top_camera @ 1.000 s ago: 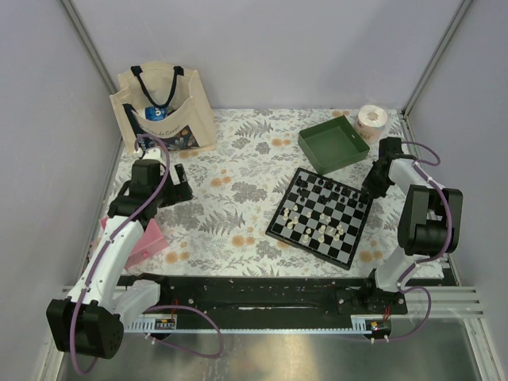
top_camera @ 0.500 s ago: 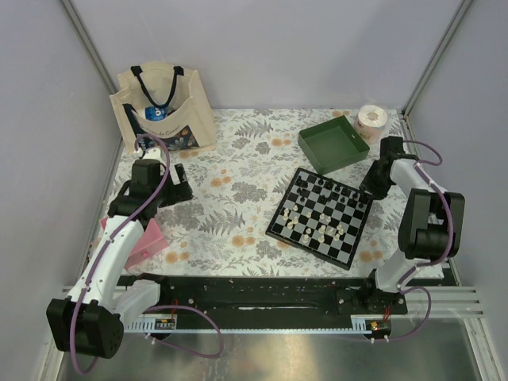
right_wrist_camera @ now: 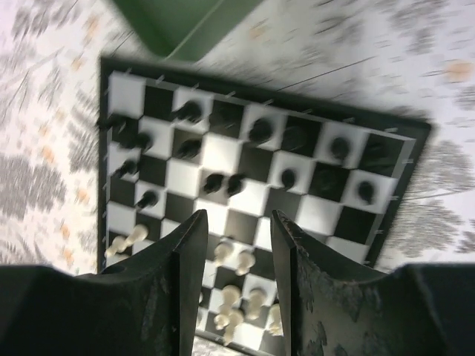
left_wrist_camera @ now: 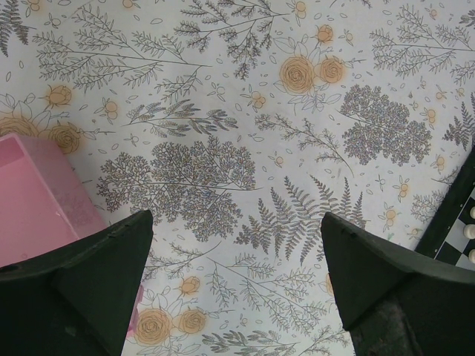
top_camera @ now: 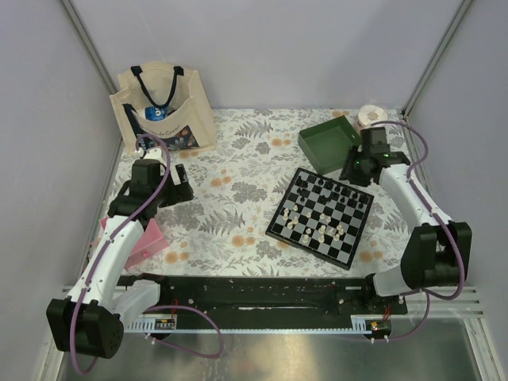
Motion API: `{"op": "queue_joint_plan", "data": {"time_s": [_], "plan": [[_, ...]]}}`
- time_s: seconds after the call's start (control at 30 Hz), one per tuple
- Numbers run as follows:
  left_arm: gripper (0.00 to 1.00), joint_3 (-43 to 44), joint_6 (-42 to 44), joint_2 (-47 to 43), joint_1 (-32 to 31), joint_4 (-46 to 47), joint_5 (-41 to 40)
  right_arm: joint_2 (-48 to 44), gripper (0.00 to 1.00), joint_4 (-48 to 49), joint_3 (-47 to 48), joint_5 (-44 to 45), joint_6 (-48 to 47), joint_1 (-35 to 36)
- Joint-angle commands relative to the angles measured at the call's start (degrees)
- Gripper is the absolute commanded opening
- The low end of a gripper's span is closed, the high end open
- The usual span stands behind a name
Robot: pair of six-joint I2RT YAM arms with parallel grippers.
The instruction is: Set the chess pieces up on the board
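In the top view the board (top_camera: 321, 216) lies right of centre on the flowered desk (top_camera: 238, 198), one corner just beside the green tray (top_camera: 333, 143). The black pieces (top_camera: 317, 186) are spread loosely over its upper part and the white pieces (top_camera: 321, 232) bunch toward its lower edge, so the set-up looks partly done at best. The right pincer (top_camera: 353, 171) hangs over the board's upper right corner. The left pincer (top_camera: 181, 184) sits well apart at left centre, below the tote bag (top_camera: 163, 107) and above the pink box (top_camera: 147, 240). In the left wrist view its fingers stand wide and released with only the desk's print between them, the pink box at the left edge and a sliver of the board with a white piece at the right edge. The blurred right wrist view looks down on the board: the fingers are parted by a narrow gap and hold nothing, with black pieces across the middle rows and white ones clustered low in the frame beside the fingertips. I judge the step to be picking out the next piece. That calls for lowering squarely over a single figurine and closing on it alone, without knocking its close neighbours.
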Motion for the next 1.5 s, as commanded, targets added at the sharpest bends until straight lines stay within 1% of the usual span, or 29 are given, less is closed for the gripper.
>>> {"op": "queue_joint_plan", "data": {"time_s": [0.0, 0.07, 0.3, 0.4, 0.63, 0.87, 0.97, 1.1, 1.37, 1.47], "plan": [[0.99, 2.1, 0.5, -0.7, 0.2, 1.8, 0.8, 1.6, 0.47, -0.8, 0.7, -1.2, 1.8, 7.4], [0.99, 2.0, 0.5, -1.0, 0.2, 1.8, 0.7, 2.8, 0.44, -0.2, 0.1, -1.1, 2.8, 9.0], [0.99, 2.0, 0.5, -1.4, 0.2, 1.8, 0.3, 7.8, 0.44, 0.5, 0.9, -1.8, 3.2, 12.6], [0.99, 1.9, 0.5, -1.4, 0.2, 1.7, 0.2, 9.2, 0.43, 0.7, 2.6, -2.0, 3.2, 13.6], [0.99, 2.0, 0.6, -1.2, 0.2, 1.7, 0.1, 15.7, 0.48, -0.8, 10.3, -1.1, 2.5, 16.6], [0.99, 2.0, 0.7, -1.1, 0.1, 1.7, -0.6, 21.7, 0.48, -2.2, 16.9, -1.6, 0.2, 17.8], [0.99, 2.1, 0.7, -0.8, 0.2, 1.6, -0.7, 23.6, 0.49, -2.3, 18.7, -3.4, -1.2, 17.9], [0.99, 2.0, 0.8, -0.6, 0.2, 1.6, -0.8, 27.2, 0.49, -5.2, 22.3, -2.6, -2.9, 18.4], [0.99, 2.1, 0.8, -0.3, 0.2, 1.5, -1.2, 30.2, 0.49, -7.2, 24.5, -1.3, -5.5, 18.6], [0.99, 2.1, 0.8, -0.2, 0.2, 1.4, -1.2, 30.7, 0.49, -7.0, 24.9, -2.4, -6.6, 18.6]]}}
